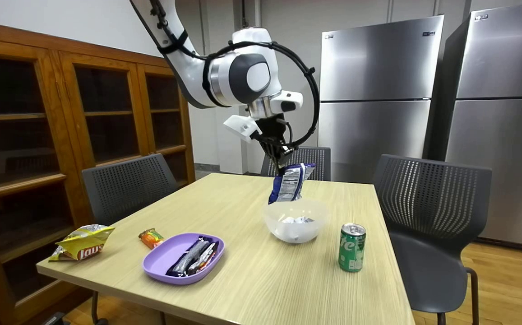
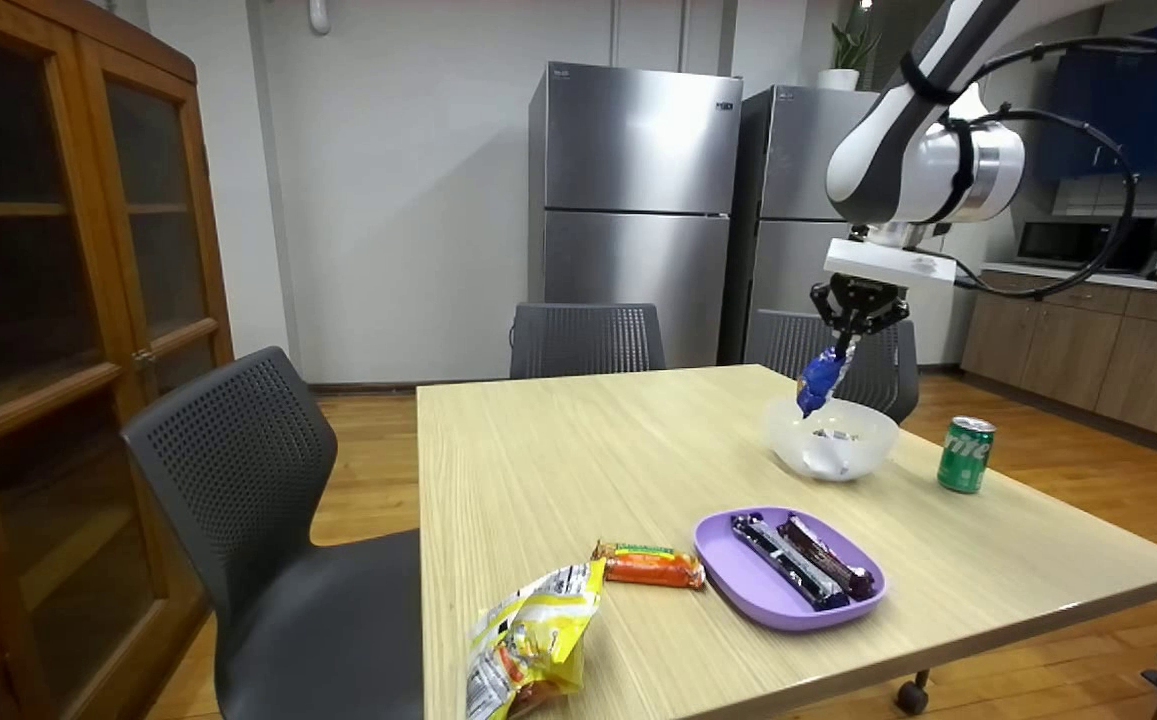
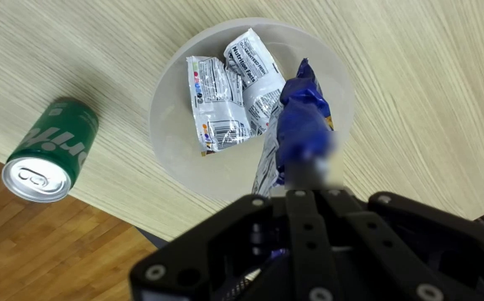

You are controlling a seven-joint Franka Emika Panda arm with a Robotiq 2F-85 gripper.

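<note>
- Above: gripper (image 2: 844,346), jaws clenched on blue snack bag (image 2: 820,382);
- below bag: translucent bowl (image 3: 191,175) w/ two white pkts (image 3: 218,106);
- nr. bowl: green soda can (image 1: 352,248), upright on table (image 1: 315,289).

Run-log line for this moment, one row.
pincer: shut on blue packet; location: at translucent bowl, contact unclear; inside bowl: two white packets; green can: upright

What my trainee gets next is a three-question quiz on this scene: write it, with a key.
1. What does the gripper hold?
2. True or false: the green can stands upright.
3. In the wrist view, how many white packets lie in the bowl?

Key:
1. A blue bag.
2. True.
3. Two.
</note>
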